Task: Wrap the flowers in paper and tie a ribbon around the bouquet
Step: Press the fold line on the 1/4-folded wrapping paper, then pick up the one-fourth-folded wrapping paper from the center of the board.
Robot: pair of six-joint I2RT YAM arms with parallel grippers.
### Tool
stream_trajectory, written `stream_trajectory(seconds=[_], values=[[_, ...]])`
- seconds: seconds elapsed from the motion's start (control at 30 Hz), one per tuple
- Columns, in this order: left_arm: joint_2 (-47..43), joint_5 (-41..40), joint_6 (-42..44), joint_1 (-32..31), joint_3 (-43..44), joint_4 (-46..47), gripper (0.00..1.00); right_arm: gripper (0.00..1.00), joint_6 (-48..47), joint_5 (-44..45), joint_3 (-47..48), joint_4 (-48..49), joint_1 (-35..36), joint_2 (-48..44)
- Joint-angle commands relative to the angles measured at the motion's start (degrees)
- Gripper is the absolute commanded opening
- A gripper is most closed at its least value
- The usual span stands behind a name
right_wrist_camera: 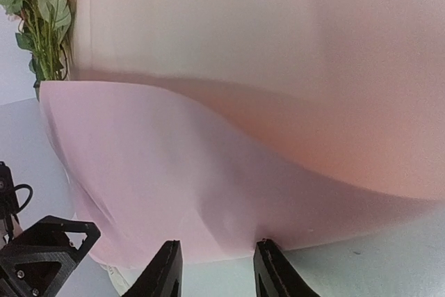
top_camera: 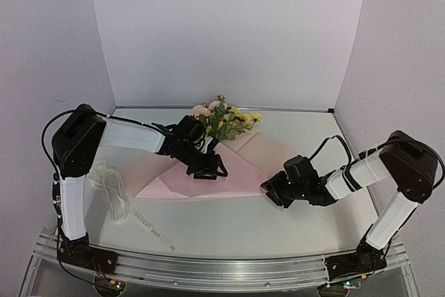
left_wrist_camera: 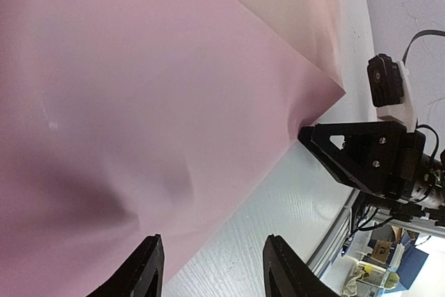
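Here's the stage: a pale white table [top_camera: 278, 220] boxed in by plain lavender-white walls [top_camera: 229, 33], with an aluminium rail [top_camera: 222, 269] running along the bottom edge of the top view.

Centre of the frame, the pink paper [top_camera: 240, 168] lies on the table, one flap folded over so it comes to a point at the right. Just above it, at the upper middle, the flowers [top_camera: 226, 119] show pink and yellow blooms and green leaves, their stems dropping behind the left arm's wrist. Down at the lower left, right beside the paper's left end, the ribbon [top_camera: 122, 199] lies in loose loops on the bare table.

Now the left pincer [left_wrist_camera: 212, 241]: it sits over the middle of the paper. In its own camera the jaws stand roughly half apart, straddling the paper's diagonal edge. One finger is over pink, the other over white table. Nothing is clamped, and whether a fingertip touches the sheet I can't tell.

Over to the right pincer [right_wrist_camera: 217, 243], low at the paper's right-hand point. Its jaws are also partly apart, with the sheet's edge lying right in the gap between the tips. It has no closed grip on it.
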Motion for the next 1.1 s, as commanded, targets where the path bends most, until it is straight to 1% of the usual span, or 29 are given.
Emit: stream_trajectory(seconds=[0.0,0.07,0.2,0.3,0.4,0.5,0.6,0.73,0.87,1.07], values=[[3.69,0.68,2.73,0.22,4.74,-0.94,0.5,0.4,1.8,3.79,-3.39,0.1,-0.4,-3.33],[4.85,0.87,3.05,0.27,5.83,-1.2,0.5,0.46,1.97,5.08,-5.61,-0.06,-0.5,-5.84],[5.69,1.05,3.16,0.26,6.47,-1.14,0.5,0.53,1.39,7.19,-9.25,-1.59,-1.55,-9.23],[5.66,1.02,3.31,0.31,6.32,-1.21,0.5,0.56,0.04,8.04,-10.23,-2.29,-2.58,-9.89],[5.77,0.97,3.41,0.3,6.16,-1.31,0.5,0.55,-1.46,7.7,-9.69,-2.3,-4.15,-8.6],[5.76,0.88,3.41,0.32,5.9,-1.25,0.5,0.48,-3.04,7.53,-8.47,-2.22,-5.43,-6.79],[5.74,0.92,3.52,0.31,5.92,-1.29,0.5,0.44,-4.49,8.53,-8.07,-1.9,-6.47,-5.84],[5.8,1.07,3.8,0.29,6.25,-1.5,0.5,0.39,-7.05,9.06,-6.57,-1.59,-6.8,-5.1],[6.15,1.07,4.09,0.28,6.79,-1.84,0.5,0.31,-8.03,9.39,-5.62,-1.42,-6.76,-4.86],[6.8,1.26,4.03,0.3,7.65,-1.91,0.5,0.11,-11.02,9.84,-5.15,-1.5,-6.7,-7.32]])
